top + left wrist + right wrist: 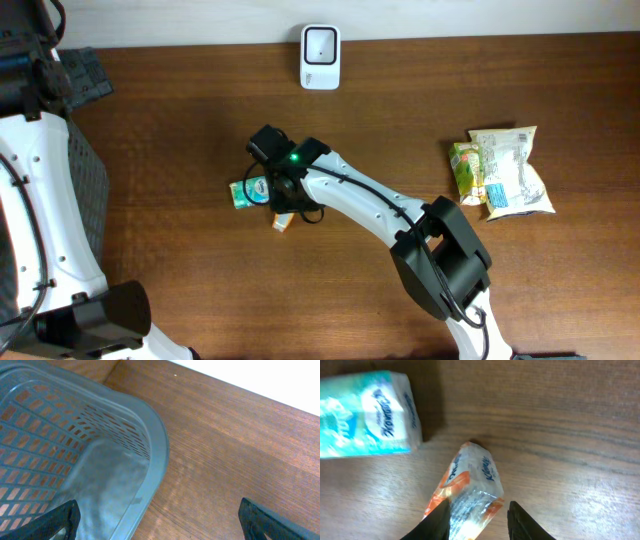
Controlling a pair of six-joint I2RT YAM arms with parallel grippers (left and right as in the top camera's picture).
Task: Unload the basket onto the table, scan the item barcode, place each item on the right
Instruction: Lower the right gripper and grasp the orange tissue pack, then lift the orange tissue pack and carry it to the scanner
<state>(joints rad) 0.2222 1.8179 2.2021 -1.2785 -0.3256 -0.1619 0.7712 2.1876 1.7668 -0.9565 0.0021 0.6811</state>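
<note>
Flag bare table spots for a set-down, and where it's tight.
Free: wood between the white barcode scanner and the green-and-white snack bags; also between the grey plastic basket and the teal packet. Crowded: around the right gripper, straddling the orange-white packet beside the teal one.

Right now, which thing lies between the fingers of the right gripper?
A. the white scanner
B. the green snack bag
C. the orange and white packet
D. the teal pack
C: in the right wrist view the orange and white packet sits between the fingers of the right gripper, and the teal pack lies apart beside it.
</note>
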